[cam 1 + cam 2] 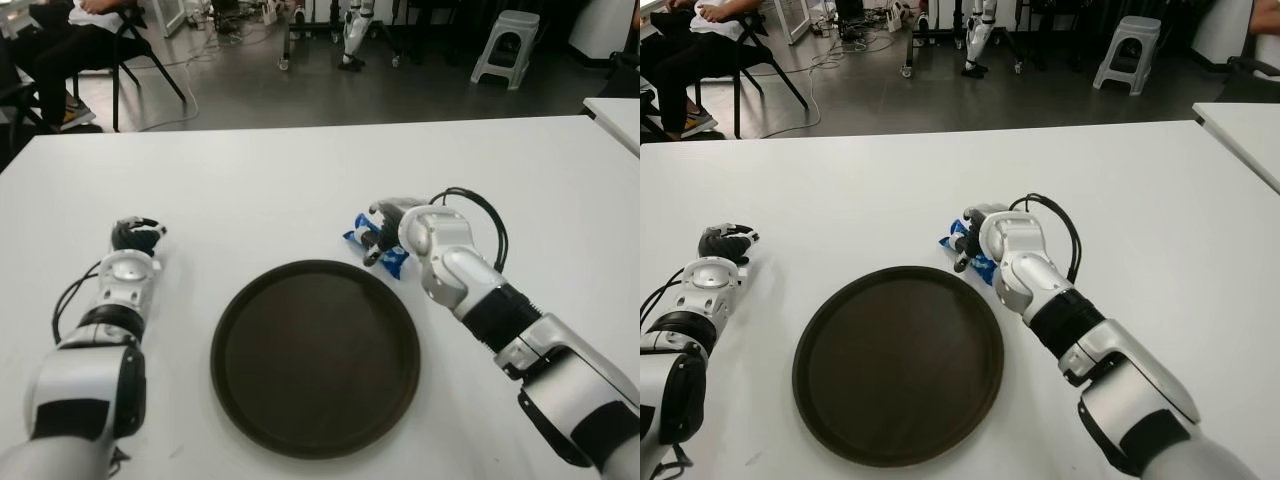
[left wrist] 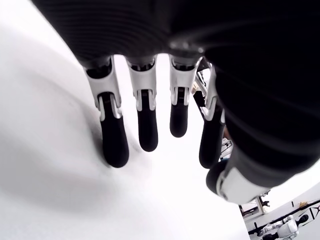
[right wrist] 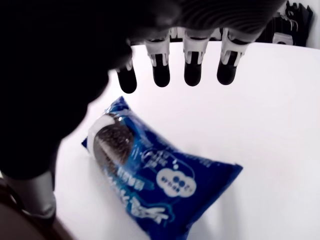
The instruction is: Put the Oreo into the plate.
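blue oreo packet, seemingly sealed, cookie printed.

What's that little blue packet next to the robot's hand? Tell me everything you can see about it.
The Oreo packet is a small glossy blue wrapper, sealed and puffed like a pillow, printed with a dark sandwich cookie with white cream and some white lettering. It lies flat on the white table, just beyond the far right rim of the dark round plate, not in it. The right hand hovers over it with fingers spread; none visibly closes on it yet.
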Available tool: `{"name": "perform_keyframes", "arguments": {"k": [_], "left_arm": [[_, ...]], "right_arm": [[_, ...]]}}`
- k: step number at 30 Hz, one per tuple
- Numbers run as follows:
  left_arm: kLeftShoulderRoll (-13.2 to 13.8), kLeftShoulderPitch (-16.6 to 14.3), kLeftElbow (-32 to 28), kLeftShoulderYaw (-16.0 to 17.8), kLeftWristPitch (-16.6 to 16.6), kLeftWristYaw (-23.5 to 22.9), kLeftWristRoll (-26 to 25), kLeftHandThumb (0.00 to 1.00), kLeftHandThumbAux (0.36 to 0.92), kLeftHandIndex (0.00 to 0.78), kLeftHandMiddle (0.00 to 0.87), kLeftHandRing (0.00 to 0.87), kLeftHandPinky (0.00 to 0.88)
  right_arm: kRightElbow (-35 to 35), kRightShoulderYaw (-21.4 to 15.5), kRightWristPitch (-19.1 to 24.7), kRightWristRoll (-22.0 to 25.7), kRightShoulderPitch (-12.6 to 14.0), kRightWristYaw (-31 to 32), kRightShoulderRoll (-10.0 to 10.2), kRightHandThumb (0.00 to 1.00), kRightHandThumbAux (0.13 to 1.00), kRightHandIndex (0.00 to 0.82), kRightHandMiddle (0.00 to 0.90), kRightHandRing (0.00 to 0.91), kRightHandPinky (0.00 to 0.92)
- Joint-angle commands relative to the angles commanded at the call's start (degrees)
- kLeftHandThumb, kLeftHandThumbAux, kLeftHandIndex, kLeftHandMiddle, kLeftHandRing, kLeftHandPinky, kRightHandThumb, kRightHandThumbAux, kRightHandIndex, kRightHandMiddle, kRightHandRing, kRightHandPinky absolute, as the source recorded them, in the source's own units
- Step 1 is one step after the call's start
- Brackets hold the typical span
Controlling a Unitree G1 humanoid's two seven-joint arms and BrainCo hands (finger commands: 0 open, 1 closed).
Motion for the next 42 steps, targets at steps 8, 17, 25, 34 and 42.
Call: {"name": "perform_keyframes", "arguments": {"k": [8,17,25,34,42], "left_arm": [[0.10,0.02,-0.04,-0.33,-0.22,0.05,0.32,0.676,0.721,0.400,0.173,0.204,0.210],[0.03,-0.08,-0.05,-0.20,0.00,0.09,0.08,0.681,0.719,0.403,0.185,0.207,0.203],[-0.01,-0.12,-0.10,0.08,-0.07,-0.06,-0.20,0.678,0.720,0.401,0.189,0.208,0.194],[-0.01,0.01,-0.09,0.08,-0.37,-0.10,-0.05,0.681,0.720,0.403,0.185,0.211,0.208],[0.06,0.14,0.04,0.47,-0.52,-0.44,-0.26,0.682,0.719,0.403,0.187,0.215,0.215]], "right_arm": [[2.82,-0.06,-0.92,0.03,-0.08,-3.39,0.18,0.000,0.686,0.003,0.000,0.000,0.000],[4.99,-0.68,-0.56,0.54,-0.31,-5.22,0.71,0.000,0.684,0.008,0.000,0.000,0.000],[6.46,-0.44,-1.80,0.50,-0.48,-6.50,0.91,0.000,0.678,0.020,0.000,0.000,0.000],[6.94,-0.23,-3.22,0.28,-0.26,-8.37,0.78,0.000,0.691,0.042,0.000,0.000,0.000],[6.55,-0.36,-4.78,0.40,0.26,-9.73,0.55,0.000,0.715,0.063,0.000,0.000,0.000]]}}
